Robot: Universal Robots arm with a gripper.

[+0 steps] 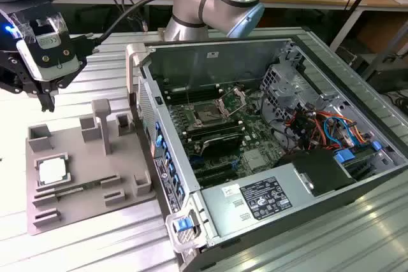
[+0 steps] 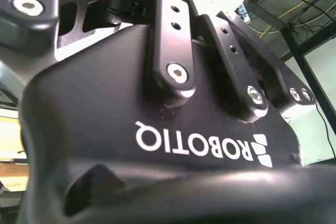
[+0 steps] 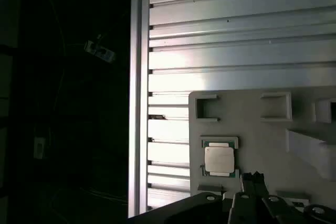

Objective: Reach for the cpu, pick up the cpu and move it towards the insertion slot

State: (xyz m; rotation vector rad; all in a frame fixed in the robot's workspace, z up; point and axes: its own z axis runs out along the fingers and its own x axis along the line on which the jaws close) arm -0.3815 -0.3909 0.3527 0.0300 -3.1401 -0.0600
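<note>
The step in hand looks like the reach. The gripper (image 1: pixel 46 97) hangs well above the grey holder plate (image 1: pixel 83 157), over the plate's far corner on the exterior view's left, and holds nothing. Its jaws look pressed together, tapering to one narrow tip in the exterior view and sitting side by side in the first wrist view (image 3: pixel 252 178).

The cpu (image 1: pixel 52 171) lies flat in a shallow square pocket of the plate, near the plate's edge on the exterior view's left and well apart from the gripper. To do the reach well, the gripper should probably be centred over that pocket first and spread wider than the chip before it goes down. It should then descend straight, square to the chip's edges, so the jaws meet two opposite sides and clear the raised pocket rim. Tall posts stand further in on the plate, so a path from the plate's outer edge seems safer.

The chip is thin and square with a pale silver-white top and a narrow green border showing in the first wrist view (image 3: pixel 219 159). It looks light and easy to tip.

The insertion slot (image 1: pixel 207 116) sits inside the computer case (image 1: pixel 255 49), which stands just beside the plate on the exterior view's right.
</note>
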